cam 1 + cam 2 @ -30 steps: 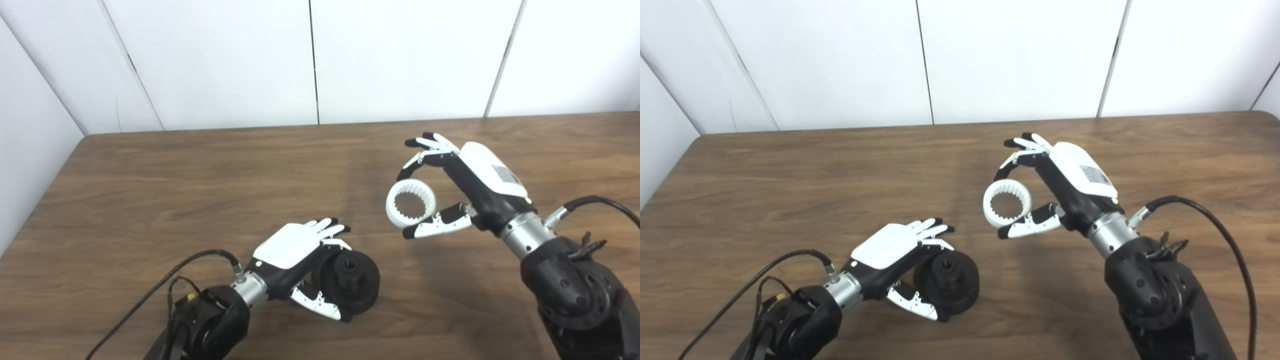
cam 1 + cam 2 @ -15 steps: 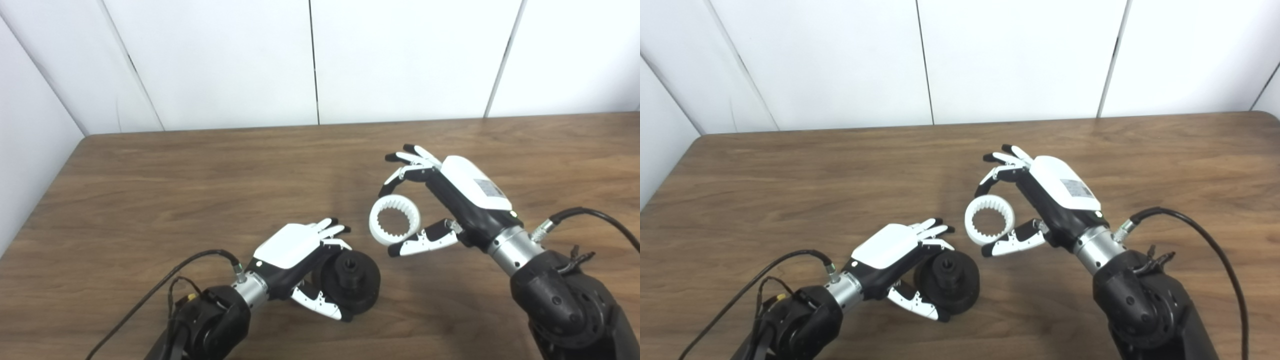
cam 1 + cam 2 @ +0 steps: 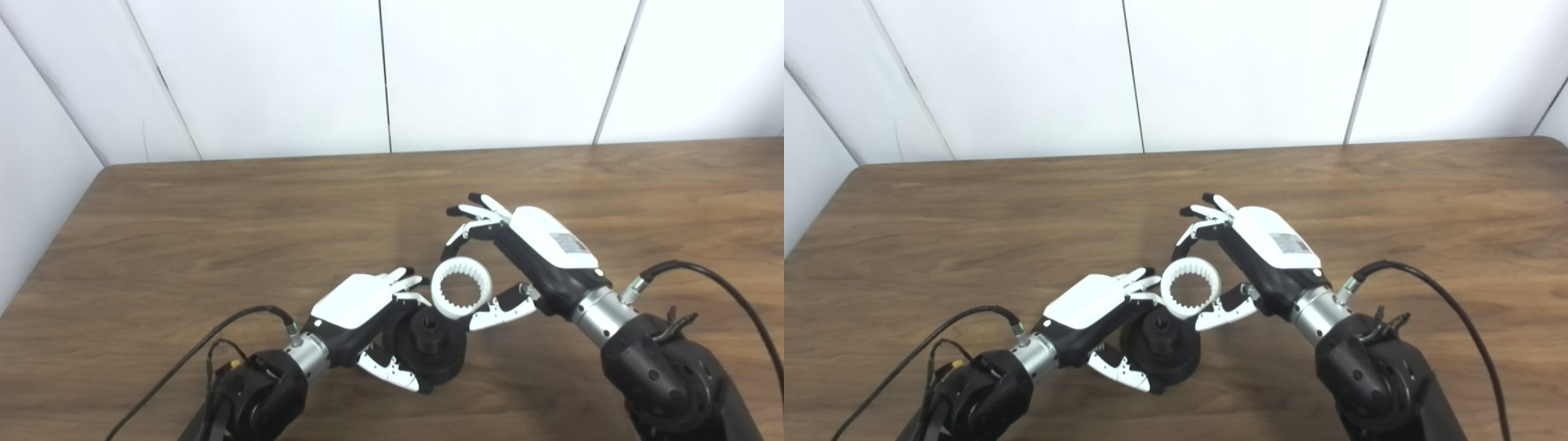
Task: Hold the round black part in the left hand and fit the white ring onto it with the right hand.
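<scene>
The round black part rests on the wooden table near the front, its raised hub facing up toward the right. My left hand is shut on it, fingers over the far rim and thumb under the near side. The white toothed ring hangs in the air just above and right of the hub, overlapping the black part's upper edge. My right hand is shut on the ring, pinching its rim between one finger on top and the thumb below. I cannot tell whether ring and part touch.
Black cables run from both wrists, one curling left and one arching right. White wall panels stand behind the table's far edge. A side wall borders the table on the left.
My right hand has carried the white ring down and to the left, from well apart to right above the black part. The left hand and the black part have stayed put.
</scene>
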`<action>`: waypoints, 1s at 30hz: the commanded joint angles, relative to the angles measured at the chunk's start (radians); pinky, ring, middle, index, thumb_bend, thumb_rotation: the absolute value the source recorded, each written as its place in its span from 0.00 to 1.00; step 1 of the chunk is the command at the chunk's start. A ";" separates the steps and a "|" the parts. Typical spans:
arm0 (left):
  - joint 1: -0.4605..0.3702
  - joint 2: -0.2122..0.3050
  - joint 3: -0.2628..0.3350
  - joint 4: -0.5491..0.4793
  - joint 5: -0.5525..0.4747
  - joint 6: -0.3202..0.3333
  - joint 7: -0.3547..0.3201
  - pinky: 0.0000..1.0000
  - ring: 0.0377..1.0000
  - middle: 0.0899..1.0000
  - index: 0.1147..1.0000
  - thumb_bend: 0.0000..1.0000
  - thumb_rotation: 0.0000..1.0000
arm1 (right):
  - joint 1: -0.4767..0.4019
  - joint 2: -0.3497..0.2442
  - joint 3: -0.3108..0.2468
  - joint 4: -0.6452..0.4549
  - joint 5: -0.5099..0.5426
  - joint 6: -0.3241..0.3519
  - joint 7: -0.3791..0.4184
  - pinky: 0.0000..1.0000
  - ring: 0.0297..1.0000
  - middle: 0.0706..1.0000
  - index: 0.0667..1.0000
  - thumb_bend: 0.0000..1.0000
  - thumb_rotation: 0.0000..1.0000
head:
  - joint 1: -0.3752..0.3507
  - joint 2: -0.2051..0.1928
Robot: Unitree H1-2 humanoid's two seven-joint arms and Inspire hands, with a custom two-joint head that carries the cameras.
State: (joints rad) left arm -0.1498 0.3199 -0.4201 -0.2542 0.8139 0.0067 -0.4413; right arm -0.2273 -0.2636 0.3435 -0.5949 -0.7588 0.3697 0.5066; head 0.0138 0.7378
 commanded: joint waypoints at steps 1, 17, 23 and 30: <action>-0.013 0.005 -0.004 -0.021 0.000 -0.007 -0.009 0.94 1.00 0.95 0.68 0.87 0.54 | -0.014 0.011 0.004 -0.001 0.006 -0.047 -0.018 0.88 1.00 0.89 0.46 0.52 0.16 | 0.003 0.001; -0.013 0.007 -0.005 -0.024 0.005 -0.014 -0.007 0.97 1.00 0.96 0.73 0.87 0.55 | 0.009 0.060 0.055 0.046 0.000 -0.082 -0.025 0.95 1.00 0.90 0.46 0.52 0.16 | 0.009 0.005; -0.014 0.009 -0.007 -0.021 0.005 -0.022 -0.003 0.95 1.00 0.96 0.77 0.86 0.55 | 0.015 0.071 0.070 0.062 -0.009 -0.089 -0.017 0.97 1.00 0.91 0.46 0.51 0.16 | 0.010 0.003; -0.012 0.009 -0.007 -0.029 0.011 -0.014 -0.010 0.98 1.00 0.96 0.77 0.87 0.56 | 0.022 0.067 0.061 0.074 0.003 -0.103 -0.025 0.96 1.00 0.91 0.46 0.51 0.16 | 0.009 0.007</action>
State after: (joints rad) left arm -0.1488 0.3220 -0.4272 -0.2546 0.8217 0.0031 -0.4502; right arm -0.1846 -0.2053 0.4115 -0.5098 -0.7621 0.2994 0.5030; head 0.0261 0.7409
